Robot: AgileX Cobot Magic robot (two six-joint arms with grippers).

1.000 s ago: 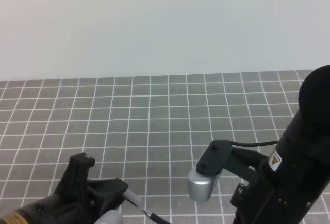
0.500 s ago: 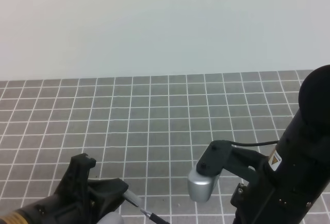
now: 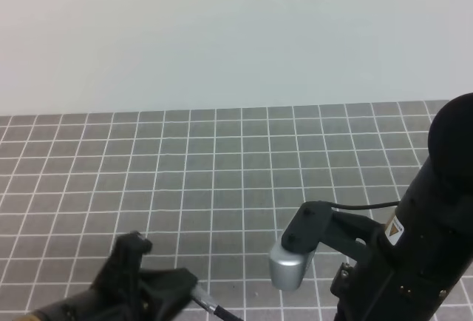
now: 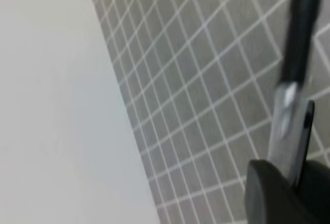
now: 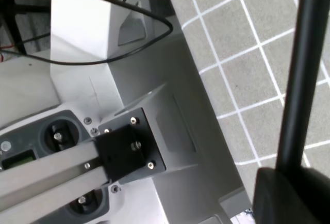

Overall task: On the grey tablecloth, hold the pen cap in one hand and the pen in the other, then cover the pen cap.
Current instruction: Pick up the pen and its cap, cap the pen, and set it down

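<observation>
The grey tablecloth (image 3: 222, 158) covers the table. My left gripper (image 3: 189, 291) is at the bottom left, shut on the pen cap (image 4: 285, 126). In the left wrist view the cap looks silvery between the black fingers (image 4: 268, 193). The thin black pen (image 3: 216, 309) runs from the cap down to the right and leaves the picture. In the left wrist view the pen (image 4: 301, 22) extends away from the cap. My right gripper (image 5: 289, 182) is shut on the pen (image 5: 304, 64), whose shaft rises over the cloth. In the high view the right gripper is below the picture's edge.
The right arm (image 3: 414, 247) and its grey wrist camera (image 3: 287, 265) fill the lower right of the high view. A white machine stand (image 5: 98, 22) with black cables borders the cloth in the right wrist view. A pale wall (image 3: 222, 32) rises behind the table.
My left gripper has shifted right and a little lower along the pen, and the pale stretch between its fingers and the pen now looks shorter. The right arm has stayed put.
</observation>
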